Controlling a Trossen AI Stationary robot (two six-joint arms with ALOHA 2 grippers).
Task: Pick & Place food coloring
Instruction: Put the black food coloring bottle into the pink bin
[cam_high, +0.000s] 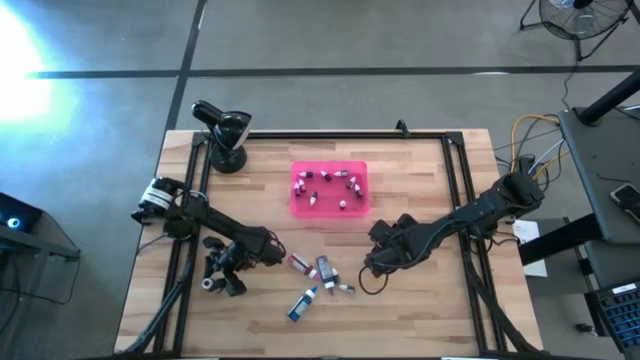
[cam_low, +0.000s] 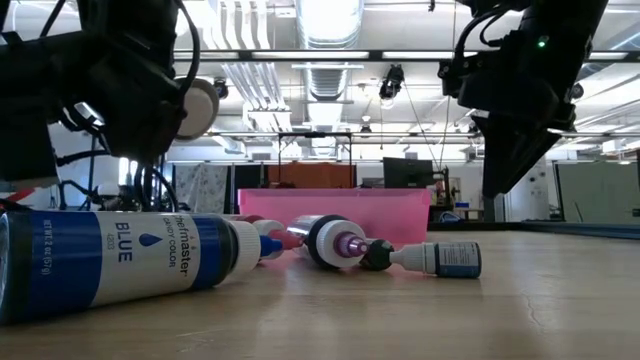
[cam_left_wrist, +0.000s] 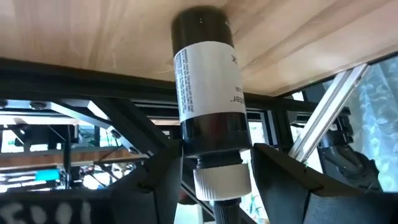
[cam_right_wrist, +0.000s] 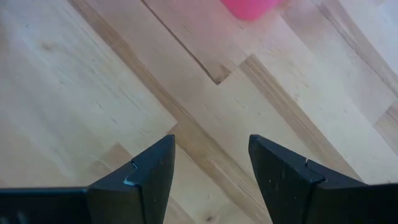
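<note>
My left gripper (cam_high: 224, 267) is near the table's left near part, shut on a dark food coloring bottle (cam_left_wrist: 208, 81) with a white label and pale cap. My right gripper (cam_high: 380, 260) is open over bare wood, right of the loose bottles and near the pink tray (cam_high: 297, 207). Several small bottles (cam_high: 325, 183) lie inside the tray. On the table, all on their sides, are a blue bottle (cam_low: 110, 265), a dark one (cam_high: 325, 268), a red one (cam_high: 299, 263) and a small one (cam_low: 445, 259). My left gripper pinches the dark bottle between its two fingers (cam_left_wrist: 158, 177) at the shoulder just above the pale cap (cam_left_wrist: 214, 152). The fingers lie along the bottle, and its body reaches out past the fingertips, base end away. I cannot tell whether the base touches the table.
A black desk lamp sits at the far left corner. Black rails (cam_high: 460, 190) run along the table's left, right and far edges. Cables (cam_high: 530, 135) hang off the right side. Bare wood lies between the tray and the loose bottles.
</note>
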